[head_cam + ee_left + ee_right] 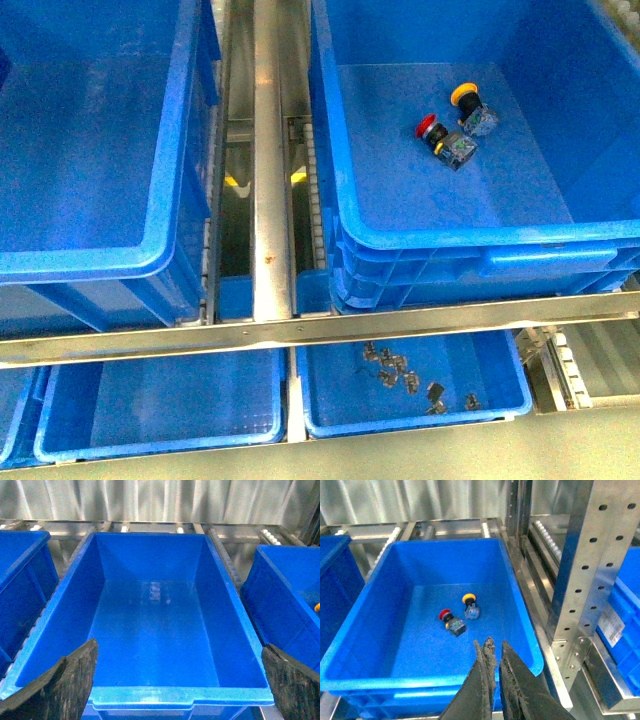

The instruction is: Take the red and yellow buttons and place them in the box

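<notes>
A red button (445, 140) and a yellow button (472, 108) lie side by side on the floor of the box (480, 238), the deep blue crate on the right. In the right wrist view the red button (452, 621) and yellow button (470, 606) rest mid-floor. My right gripper (495, 642) hovers over the box's (380, 685) near rim, shut with nothing between its fingers. My left gripper (179, 645) is open, its pads wide apart above the near rim of another deep blue crate (145, 696), which is empty. Neither gripper shows in the front view.
The empty left crate (90, 262) and the box are separated by a steel rail (270, 150). A metal crossbar (300, 330) runs in front. Below it sit shallow blue trays (160, 400), one holding small metal parts (410, 385). A perforated steel upright (590, 555) stands beside the box.
</notes>
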Controlling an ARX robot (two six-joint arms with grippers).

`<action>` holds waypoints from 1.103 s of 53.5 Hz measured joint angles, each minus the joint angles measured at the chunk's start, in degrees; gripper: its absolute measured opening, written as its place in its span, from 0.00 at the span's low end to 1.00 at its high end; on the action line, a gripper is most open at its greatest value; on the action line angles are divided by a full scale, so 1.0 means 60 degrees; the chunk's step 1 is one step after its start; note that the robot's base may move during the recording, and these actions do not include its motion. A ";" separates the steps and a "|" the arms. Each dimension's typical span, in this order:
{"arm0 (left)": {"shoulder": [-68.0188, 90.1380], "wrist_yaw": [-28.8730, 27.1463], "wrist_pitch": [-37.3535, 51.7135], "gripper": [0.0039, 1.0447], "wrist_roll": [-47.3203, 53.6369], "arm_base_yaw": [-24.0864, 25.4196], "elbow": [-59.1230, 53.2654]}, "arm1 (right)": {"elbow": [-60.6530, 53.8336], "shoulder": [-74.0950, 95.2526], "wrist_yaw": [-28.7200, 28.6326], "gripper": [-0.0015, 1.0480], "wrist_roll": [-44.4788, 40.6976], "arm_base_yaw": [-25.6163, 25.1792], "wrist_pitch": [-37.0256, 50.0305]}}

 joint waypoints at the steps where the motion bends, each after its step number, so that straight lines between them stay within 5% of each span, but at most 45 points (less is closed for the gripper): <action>1: 0.0000 0.0000 0.0000 0.93 0.0000 0.0000 -0.0004 | 0.0000 -0.0033 0.0000 0.04 0.0000 0.0000 0.0000; 28: 0.0000 0.0000 0.0000 0.93 0.0000 0.0000 -0.0004 | 0.0000 -0.0055 0.0011 0.04 0.0000 0.0000 -0.0036; 59: 0.0000 0.0000 0.0000 0.93 0.0000 0.0000 -0.0004 | 0.0000 -0.0055 0.0011 0.96 -0.0011 0.0000 -0.0036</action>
